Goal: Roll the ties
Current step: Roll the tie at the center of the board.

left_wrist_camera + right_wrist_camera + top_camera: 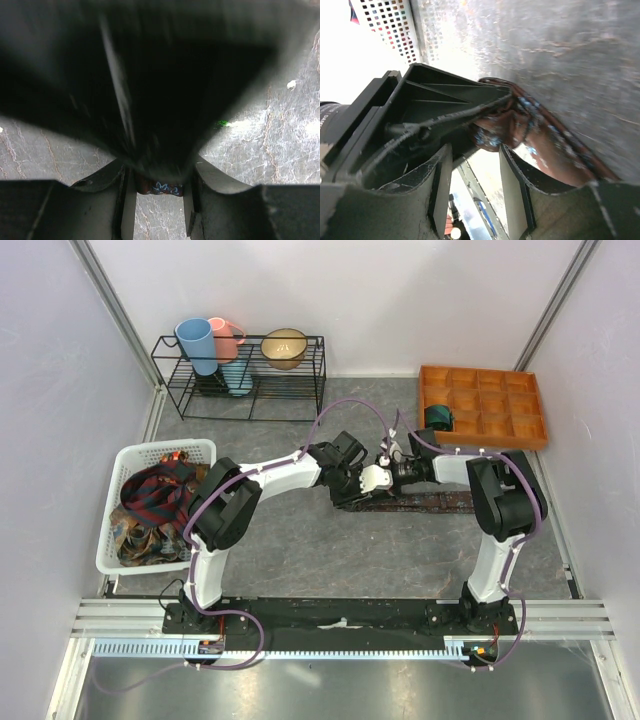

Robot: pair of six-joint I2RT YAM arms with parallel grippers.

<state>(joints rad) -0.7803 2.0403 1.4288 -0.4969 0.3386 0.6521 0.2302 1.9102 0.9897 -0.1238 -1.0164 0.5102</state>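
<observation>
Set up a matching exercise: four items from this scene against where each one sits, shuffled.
1 blue plastic cup
2 rolled teal cloth tie
3 red-navy plaid cloth tie
4 long maroon-brown cloth tie

A white plastic basket
B grey marbled table
C black wire rack
D orange compartment tray

Pairs: 1-C, 2-D, 3-A, 4-B

I see: tie point(545, 145) maroon-brown, blue motifs | basket point(165, 447) white | plaid ties point(160, 495) red-navy | tray point(485, 440) orange | table point(350, 550) grey, veined | rack point(300, 338) black
</observation>
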